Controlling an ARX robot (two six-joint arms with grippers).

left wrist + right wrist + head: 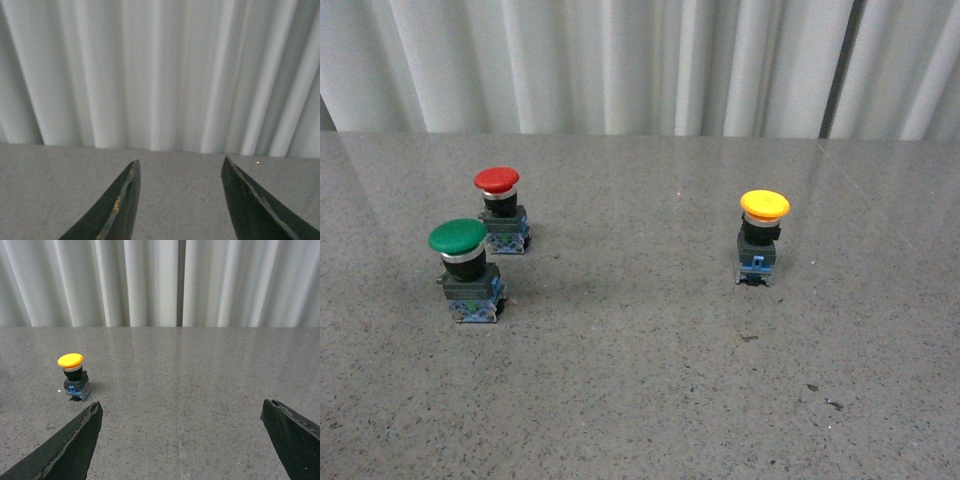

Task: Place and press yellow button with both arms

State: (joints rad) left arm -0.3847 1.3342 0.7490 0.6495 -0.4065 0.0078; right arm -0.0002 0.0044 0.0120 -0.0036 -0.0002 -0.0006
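The yellow button [761, 236] stands upright on the table [640, 410], right of centre (well apart from the green button [465, 268] and red button [501, 210]) — the left gripper [181, 161] and right gripper [182, 403] both gape empty, seemingly poised to approach.

You have three push buttons on one table [650, 400]: one yellow button [764, 236], one green button [466, 270] and one red button [501, 208]. You also see two grippers: one left gripper [181, 159], one right gripper [182, 402].

I see the lone button [763, 238] right on the table [640, 400]; left, the rear button [501, 210] stands just behind the front button [465, 270]
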